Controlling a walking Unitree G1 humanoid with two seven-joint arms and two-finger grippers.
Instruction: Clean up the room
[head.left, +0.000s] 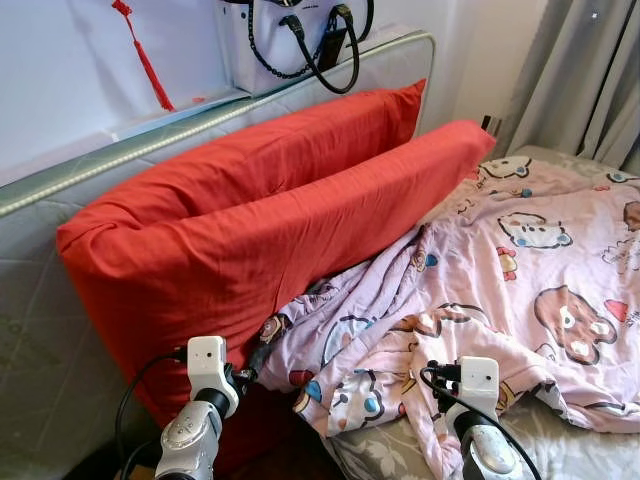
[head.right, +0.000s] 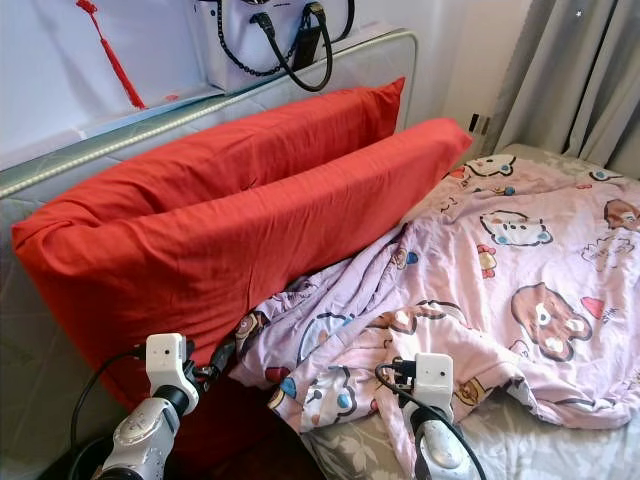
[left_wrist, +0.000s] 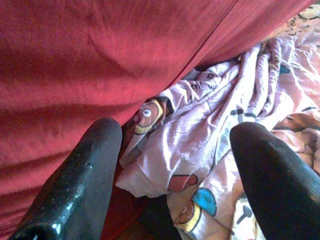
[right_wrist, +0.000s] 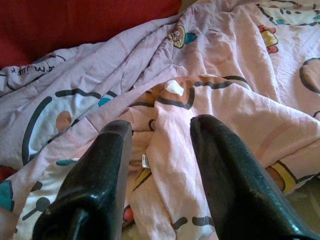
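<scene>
A crumpled pink quilt (head.left: 500, 270) with cartoon prints lies across the bed, its near edge bunched up. One long red cushion (head.left: 250, 230), folded double, leans against the headboard. My left gripper (left_wrist: 175, 150) is open at the quilt's corner (left_wrist: 165, 165), where the cloth tucks under the red cushion (left_wrist: 100, 60). My right gripper (right_wrist: 161, 130) is open just above a folded edge of the quilt (right_wrist: 200, 100), with cloth lying below the gap between its fingers. The right wrist (head.left: 478, 385) is low over the bed's near edge.
A grey padded headboard (head.left: 40, 300) stands behind the cushion. On the ledge above it are a white handbag (head.left: 290, 40) with black handles and a red tassel (head.left: 145, 55). Grey curtains (head.left: 590, 70) hang at the far right. A grey floral sheet (head.left: 570, 440) shows under the quilt.
</scene>
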